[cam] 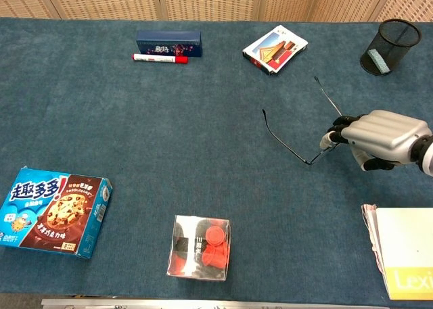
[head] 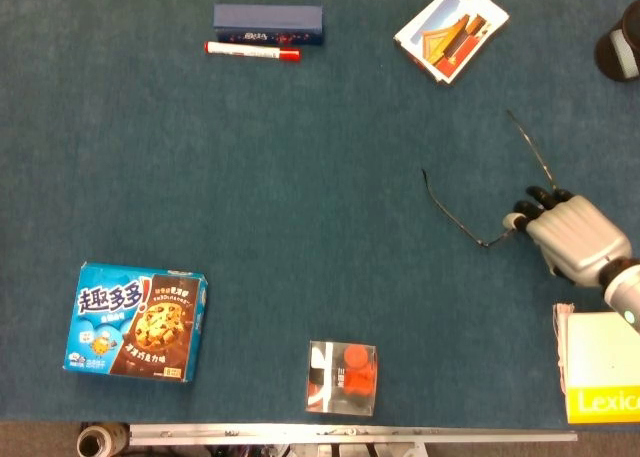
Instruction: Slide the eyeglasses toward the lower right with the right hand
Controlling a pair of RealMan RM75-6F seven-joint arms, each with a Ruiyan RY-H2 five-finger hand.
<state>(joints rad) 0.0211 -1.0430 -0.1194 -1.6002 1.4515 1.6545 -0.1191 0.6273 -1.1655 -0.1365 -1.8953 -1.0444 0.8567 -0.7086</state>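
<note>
Toward the right side of the blue cloth-covered table lie the eyeglasses, thin dark wire frames with both temple arms spread open and pointing toward the far edge; one arm curves out to the left of the lens front, the other runs up and away beyond the right hand; the lens front itself sits under the fingertips and is mostly hidden by them. That silver hand lies palm down on the glasses, dark fingertips bent over the frame and pressing on it; whether anything is actually pinched between thumb and finger cannot be told from either view. No left hand shows in either camera.

Just nearer than the hand's wrist, at the near right corner, sits a white and yellow book with a stack of pages under it; it is near the hand but apart from the glasses. Farther back, a picture card box rests tilted, well apart from the glasses; a black mesh pen holder stands at the far right corner. Across the far side lie a dark blue case and, just beside it on the near side, a red-capped marker. Along the near edge stand a clear box of red pieces and, well to the left, a blue cookie box.
</note>
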